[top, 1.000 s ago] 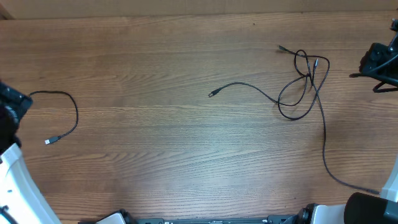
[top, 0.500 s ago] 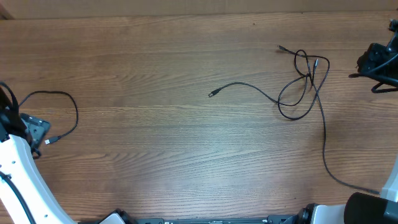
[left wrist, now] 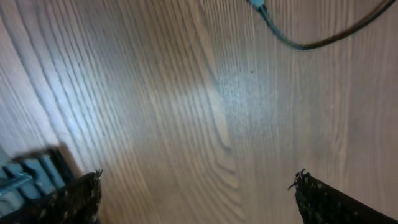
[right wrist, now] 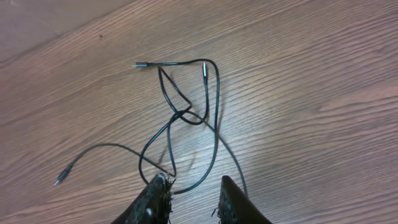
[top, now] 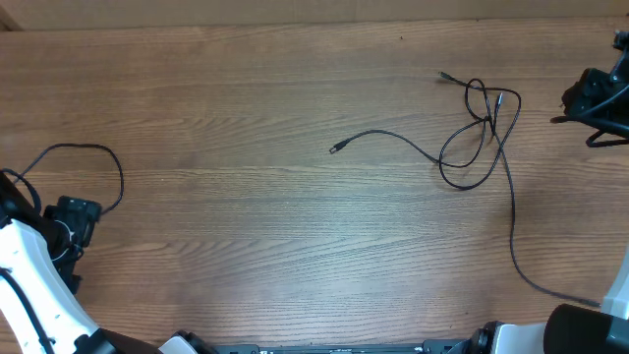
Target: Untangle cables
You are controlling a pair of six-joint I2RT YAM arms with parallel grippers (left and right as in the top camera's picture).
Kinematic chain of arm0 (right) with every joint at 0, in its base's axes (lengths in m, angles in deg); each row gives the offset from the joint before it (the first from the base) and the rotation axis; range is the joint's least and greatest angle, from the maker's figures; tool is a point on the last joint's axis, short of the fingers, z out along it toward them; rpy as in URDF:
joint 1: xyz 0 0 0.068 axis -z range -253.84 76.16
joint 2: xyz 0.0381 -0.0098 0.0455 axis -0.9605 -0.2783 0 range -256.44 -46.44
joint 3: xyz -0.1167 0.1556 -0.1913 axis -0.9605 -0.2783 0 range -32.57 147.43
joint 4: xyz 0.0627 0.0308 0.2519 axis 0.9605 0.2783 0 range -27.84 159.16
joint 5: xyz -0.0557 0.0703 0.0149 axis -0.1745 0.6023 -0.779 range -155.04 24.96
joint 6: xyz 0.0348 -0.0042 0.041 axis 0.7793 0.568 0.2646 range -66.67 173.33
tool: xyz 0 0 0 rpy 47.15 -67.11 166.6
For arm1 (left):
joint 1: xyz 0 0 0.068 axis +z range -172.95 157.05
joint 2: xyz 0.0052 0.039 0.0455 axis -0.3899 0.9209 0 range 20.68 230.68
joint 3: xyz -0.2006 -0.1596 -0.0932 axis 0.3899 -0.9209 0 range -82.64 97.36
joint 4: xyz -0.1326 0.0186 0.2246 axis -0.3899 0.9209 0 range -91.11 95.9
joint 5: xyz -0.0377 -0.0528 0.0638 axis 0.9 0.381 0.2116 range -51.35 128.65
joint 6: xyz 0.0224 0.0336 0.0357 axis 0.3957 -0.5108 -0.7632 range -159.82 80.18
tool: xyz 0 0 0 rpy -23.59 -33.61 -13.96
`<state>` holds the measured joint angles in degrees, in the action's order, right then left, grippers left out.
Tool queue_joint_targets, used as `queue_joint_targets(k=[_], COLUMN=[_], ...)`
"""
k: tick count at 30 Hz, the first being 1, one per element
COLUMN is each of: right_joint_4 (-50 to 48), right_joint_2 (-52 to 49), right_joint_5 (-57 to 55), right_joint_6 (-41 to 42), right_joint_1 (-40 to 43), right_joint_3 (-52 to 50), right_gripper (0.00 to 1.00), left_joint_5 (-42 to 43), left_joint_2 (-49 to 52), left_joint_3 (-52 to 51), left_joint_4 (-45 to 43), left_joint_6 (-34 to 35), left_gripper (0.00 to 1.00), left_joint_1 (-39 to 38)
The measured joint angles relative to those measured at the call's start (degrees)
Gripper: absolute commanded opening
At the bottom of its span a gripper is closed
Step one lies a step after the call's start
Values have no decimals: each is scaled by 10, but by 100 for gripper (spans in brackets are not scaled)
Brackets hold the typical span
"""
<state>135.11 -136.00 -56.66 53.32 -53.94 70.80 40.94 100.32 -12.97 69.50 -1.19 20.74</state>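
Two groups of cord lie on the wooden table [top: 246, 246]. The tangled cables [top: 477, 133] sit toward two o'clock in the overhead view, their thin black loops crossing one another in a loose knot. One strand runs out toward nine o'clock and ends in a small plug [top: 337, 148] near the table's middle. Another trails toward five o'clock, down to the near right corner. A lone cable [top: 108, 162] curves in an arch at nine o'clock, well apart from the knot.

The left gripper [left wrist: 199, 180] hangs over bare wood beside that lone cable. Its fingers [left wrist: 74, 199] are spread wide with nothing between them, and in its wrist view the cable's plug end [left wrist: 258, 6] lies at twelve o'clock, apart from both fingers.

The right gripper [right wrist: 194, 182] is at the table's three o'clock edge, near the tangle. Its fingers [right wrist: 236, 202] are parted by a narrow gap and grasp nothing, and the knot's lowest loop lies on the wood far below and to one side of their tips.
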Motion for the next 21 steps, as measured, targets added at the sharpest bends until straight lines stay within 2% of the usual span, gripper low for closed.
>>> queue_joint_targets(k=[10,15,21], right_joint_4=[0,0,-1], right_joint_2=[0,0,0], right_joint_5=[7,7,8], right_joint_6=[0,0,0], right_joint_1=[0,0,0], right_joint_3=[0,0,0], right_gripper=[28,28,29], left_joint_5=[-7,-19,-11], left_joint_2=[1,20,100], left_joint_3=[-1,-10,-30], left_joint_4=[-52,-94,-119], left_joint_6=[222,266,281], left_gripper=[100,98,98], left_joint_1=[2,2,2])
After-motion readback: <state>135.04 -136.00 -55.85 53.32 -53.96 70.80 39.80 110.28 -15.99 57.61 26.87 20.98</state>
